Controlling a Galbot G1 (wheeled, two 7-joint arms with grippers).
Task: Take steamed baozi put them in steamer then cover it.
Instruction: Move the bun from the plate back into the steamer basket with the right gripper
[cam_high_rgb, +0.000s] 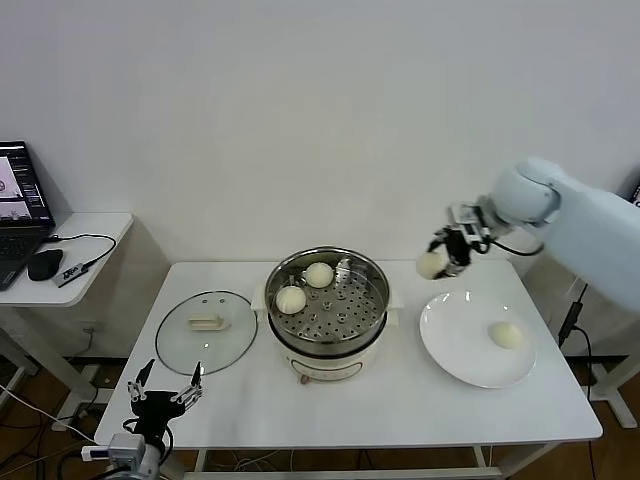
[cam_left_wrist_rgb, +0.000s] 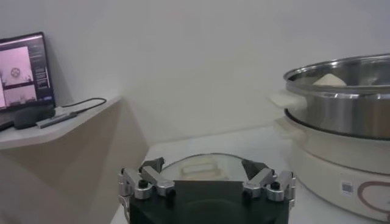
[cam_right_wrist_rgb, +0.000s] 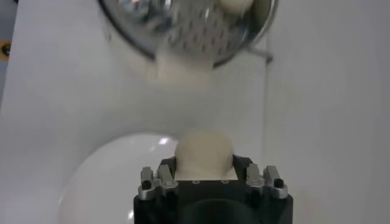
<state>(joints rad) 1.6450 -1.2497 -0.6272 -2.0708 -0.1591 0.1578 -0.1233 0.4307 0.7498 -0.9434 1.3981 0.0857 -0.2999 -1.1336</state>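
In the head view, the steamer (cam_high_rgb: 327, 312) stands uncovered at the middle of the white desk (cam_high_rgb: 400, 400), with two baozi (cam_high_rgb: 304, 286) on the perforated tray at its left rear. The cover (cam_high_rgb: 207, 330) lies flat on the desk just left of the steamer. A white plate (cam_high_rgb: 455, 350) sits to the right, carrying one bun (cam_high_rgb: 506, 335). The right end effector (cam_high_rgb: 447, 258) hangs in the air above the plate's far left edge, closed around a fourth bun (cam_high_rgb: 431, 264). The left end effector (cam_high_rgb: 165, 393) waits low at the desk's near left edge, fingers spread wide.

The left wrist view shows the left end effector (cam_left_wrist_rgb: 207, 182) wide apart, the cover (cam_left_wrist_rgb: 201, 165) just beyond it and the steamer (cam_left_wrist_rgb: 341, 103) nearby.

In the right wrist view, the right end effector (cam_right_wrist_rgb: 210, 176) grips the held bun (cam_right_wrist_rgb: 204, 149) over the plate (cam_right_wrist_rgb: 103, 176), with the steamer (cam_right_wrist_rgb: 195, 30) farther off.
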